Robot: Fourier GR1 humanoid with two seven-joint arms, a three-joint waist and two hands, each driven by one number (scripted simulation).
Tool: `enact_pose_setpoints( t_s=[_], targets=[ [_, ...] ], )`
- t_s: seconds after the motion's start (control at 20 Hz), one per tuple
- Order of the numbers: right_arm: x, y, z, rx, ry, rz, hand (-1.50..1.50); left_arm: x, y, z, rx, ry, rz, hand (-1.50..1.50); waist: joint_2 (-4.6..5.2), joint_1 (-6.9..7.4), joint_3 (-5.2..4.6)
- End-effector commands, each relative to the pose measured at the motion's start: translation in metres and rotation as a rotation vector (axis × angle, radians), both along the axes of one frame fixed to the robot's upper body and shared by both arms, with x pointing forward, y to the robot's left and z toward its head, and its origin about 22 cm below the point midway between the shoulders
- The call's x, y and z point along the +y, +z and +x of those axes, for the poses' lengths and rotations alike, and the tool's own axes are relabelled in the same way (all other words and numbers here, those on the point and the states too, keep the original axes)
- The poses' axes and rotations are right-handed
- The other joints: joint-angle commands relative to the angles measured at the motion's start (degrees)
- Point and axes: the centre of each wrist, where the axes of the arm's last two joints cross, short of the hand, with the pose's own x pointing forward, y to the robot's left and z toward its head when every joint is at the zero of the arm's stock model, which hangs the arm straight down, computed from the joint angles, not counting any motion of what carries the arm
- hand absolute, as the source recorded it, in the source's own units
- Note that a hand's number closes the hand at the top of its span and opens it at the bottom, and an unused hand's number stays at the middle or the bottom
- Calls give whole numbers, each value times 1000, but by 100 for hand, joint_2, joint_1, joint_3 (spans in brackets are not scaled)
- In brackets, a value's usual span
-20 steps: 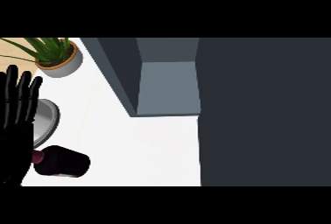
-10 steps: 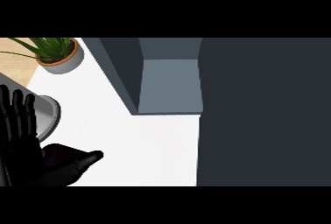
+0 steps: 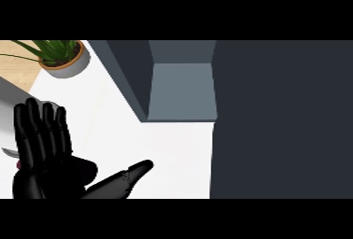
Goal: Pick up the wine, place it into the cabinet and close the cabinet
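My left hand [image 3: 48, 154], fingers straight and spread, has slid in over the wine [image 3: 18, 165] by the counter's [image 3: 172, 144] near left edge, hiding all but 1 red sliver and the dark base, so grasping comes next.

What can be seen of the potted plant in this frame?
The potted plant stands at the counter's far left corner, upright. Long, narrow green leaves fan out from a round grey pot with a tan rim. Its top is cut off by the view's edge. Nothing touches it; the cabinet stands apart to its right.
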Motion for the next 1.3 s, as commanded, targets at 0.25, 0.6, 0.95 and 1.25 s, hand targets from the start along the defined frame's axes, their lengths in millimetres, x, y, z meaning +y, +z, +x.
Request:
enact_pose_setpoints(
  t_s=[0.25,0.6,0.95,1.25],
  targets=[
    [9,27,-13,9,18,-9,-150,-29,20,10,-16,34,-15,-150,9,6,-2],
    [5,30,1,5,-15,23,-150,-25,41,-14,-11,86,-57,-150,1,28,3],
    [18,47,-15,9,-26,14,-150,-16,40,-23,33,144,-33,-150,1,29,-4],
    [18,46,-8,-20,-22,15,-150,-2,41,-39,26,198,-25,-150,0,39,-4]
  ],
)
